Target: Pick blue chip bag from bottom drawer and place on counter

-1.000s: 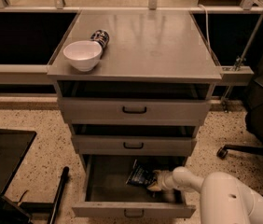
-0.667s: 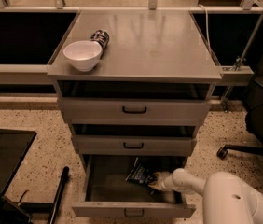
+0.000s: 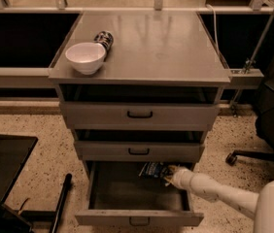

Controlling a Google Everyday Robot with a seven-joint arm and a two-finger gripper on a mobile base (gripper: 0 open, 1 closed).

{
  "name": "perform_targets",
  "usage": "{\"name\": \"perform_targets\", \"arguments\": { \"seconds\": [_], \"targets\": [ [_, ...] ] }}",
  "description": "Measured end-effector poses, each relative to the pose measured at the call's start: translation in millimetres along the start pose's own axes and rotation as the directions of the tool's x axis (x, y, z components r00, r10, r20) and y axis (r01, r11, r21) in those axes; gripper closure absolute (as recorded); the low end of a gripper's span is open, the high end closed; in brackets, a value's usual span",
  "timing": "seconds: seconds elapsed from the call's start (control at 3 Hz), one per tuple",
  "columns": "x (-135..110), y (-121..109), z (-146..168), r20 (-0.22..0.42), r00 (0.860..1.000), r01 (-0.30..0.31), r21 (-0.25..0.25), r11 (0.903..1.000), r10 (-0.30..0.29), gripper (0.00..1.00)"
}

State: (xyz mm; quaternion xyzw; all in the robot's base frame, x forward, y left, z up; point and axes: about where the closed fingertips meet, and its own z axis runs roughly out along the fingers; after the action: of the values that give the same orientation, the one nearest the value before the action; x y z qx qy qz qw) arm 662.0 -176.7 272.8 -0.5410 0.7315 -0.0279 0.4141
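The bottom drawer (image 3: 137,216) stands pulled open, the lowest of three in the grey cabinet. The blue chip bag (image 3: 152,169), dark and crinkled with white lettering, is at the drawer's back right, its top partly hidden under the middle drawer's front. My white arm reaches in from the lower right. My gripper (image 3: 170,175) is at the bag's right edge and shut on it, holding it off the drawer floor. The counter (image 3: 161,47) is the flat grey cabinet top above.
A white bowl (image 3: 85,57) and a dark patterned can (image 3: 104,39) lying on its side sit at the counter's left. The two upper drawers (image 3: 139,114) are slightly open. A black case (image 3: 3,164) lies on the floor at left, and a chair base (image 3: 253,155) at right.
The gripper and the blue chip bag have risen together and moved toward the drawer's back right. The bag now sits higher, just under the middle drawer.
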Motion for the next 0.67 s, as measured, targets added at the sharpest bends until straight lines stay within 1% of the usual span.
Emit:
{"name": "perform_targets", "arguments": {
  "seconds": [0.33,0.67],
  "targets": [
    [-37,-59,-66,-0.034,0.994,0.107,0.150,0.9830,-0.103,1.00],
    [-70,-95,-113,-0.121,0.970,0.235,0.231,0.9441,-0.212,1.00]
  ]
}}
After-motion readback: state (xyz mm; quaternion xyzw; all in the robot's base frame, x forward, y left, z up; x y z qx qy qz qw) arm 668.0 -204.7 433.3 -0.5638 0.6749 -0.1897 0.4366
